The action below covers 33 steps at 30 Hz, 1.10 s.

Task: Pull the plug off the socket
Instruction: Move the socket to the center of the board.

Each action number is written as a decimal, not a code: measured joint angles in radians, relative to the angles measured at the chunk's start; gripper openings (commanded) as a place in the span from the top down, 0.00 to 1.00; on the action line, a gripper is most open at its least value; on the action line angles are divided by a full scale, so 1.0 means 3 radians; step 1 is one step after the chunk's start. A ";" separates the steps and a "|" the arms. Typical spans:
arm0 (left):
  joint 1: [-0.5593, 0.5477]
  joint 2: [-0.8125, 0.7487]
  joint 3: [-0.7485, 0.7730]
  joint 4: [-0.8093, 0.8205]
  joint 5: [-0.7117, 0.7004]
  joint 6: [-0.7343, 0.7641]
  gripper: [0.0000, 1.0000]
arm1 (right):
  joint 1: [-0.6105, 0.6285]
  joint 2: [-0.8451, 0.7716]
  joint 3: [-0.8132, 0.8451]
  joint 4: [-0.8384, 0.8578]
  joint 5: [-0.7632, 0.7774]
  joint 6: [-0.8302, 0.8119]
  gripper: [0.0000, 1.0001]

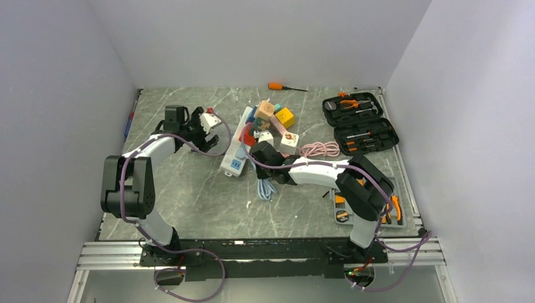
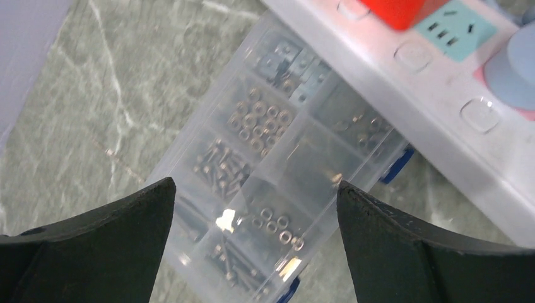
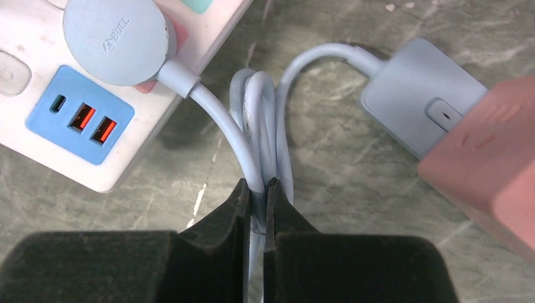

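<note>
— Where is the round pale blue plug [image 3: 117, 41] to be found?

— It is seen seated in the long white power strip [image 3: 16, 120], next to the blue USB panel [image 3: 79, 120]. The strip is laid flat on the grey marbled table [image 1: 189, 202].

— How is the right claw [image 3: 257, 186] set?

— It is clenched on the pale blue cable [image 3: 211, 107] that leaves the plug, a short way along from the plug body, where the cable is gathered in loops. The black fingers [image 3: 214, 221] are drawn almost together, with cable pinched between them.

— What is found beside those loops?

— A pale blue rectangular adapter [image 3: 410, 95] is joined to the cable's other run, and its near corner is overlapped by a salmon-pink block [image 3: 486, 164].

— And the left claw [image 2: 255, 214]?

— It is released. Its fingers are spread wide above a clear plastic compartment box [image 2: 258, 170] filled with screws and nuts, which is placed just beside the strip's long edge.

— What else is seen from above?

— An open black tool case [image 1: 359, 123] is set at the far right, and an orange-handled screwdriver [image 1: 281, 86] is laid near the back wall.
</note>
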 measured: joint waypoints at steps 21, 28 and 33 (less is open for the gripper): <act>-0.0656 0.0151 0.0033 0.0249 -0.0374 -0.0388 0.01 | 0.0084 -0.0490 -0.0441 -0.0234 0.0258 0.0170 1.00; -0.0966 0.0296 0.0215 0.0178 -0.0726 -0.0421 0.01 | 0.0085 -0.0563 -0.0492 -0.0350 0.0346 0.0198 1.00; -0.0978 0.0411 0.0399 0.0144 -0.0842 -0.0415 0.01 | 0.0102 -0.0651 -0.0557 -0.0408 0.0355 0.0196 1.00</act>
